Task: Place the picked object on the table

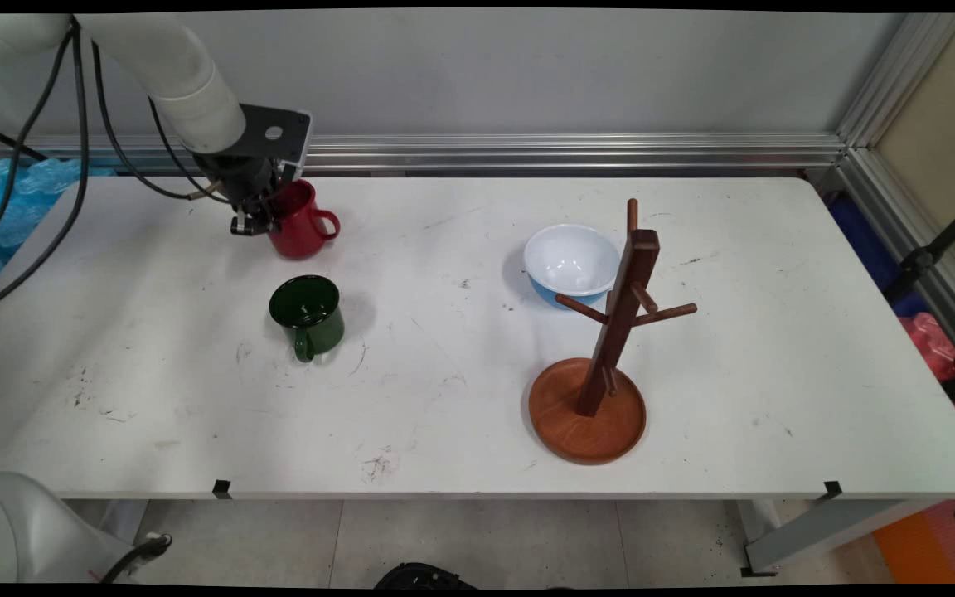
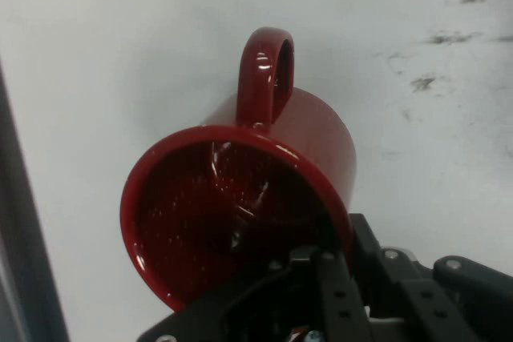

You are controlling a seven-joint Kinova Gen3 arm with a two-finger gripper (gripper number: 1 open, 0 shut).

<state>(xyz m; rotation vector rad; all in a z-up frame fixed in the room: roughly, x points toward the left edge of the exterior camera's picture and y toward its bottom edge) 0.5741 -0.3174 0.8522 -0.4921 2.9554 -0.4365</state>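
My gripper (image 1: 257, 217) is at the back left of the table, shut on the rim of a red mug (image 1: 302, 222). In the hand view the red mug (image 2: 240, 206) fills the middle, tilted with its mouth toward the camera and its handle pointing away. One finger is inside the rim and the other outside, at the gripper (image 2: 333, 247). Whether the mug's base touches the table I cannot tell. A dark green mug (image 1: 307, 313) stands upright just in front of the red one, its handle toward the near edge.
A white bowl with a blue outside (image 1: 570, 262) sits right of centre. In front of it stands a wooden mug tree (image 1: 620, 308) on a round base (image 1: 560, 423), its pegs bare. Black cables hang from the arm at the left.
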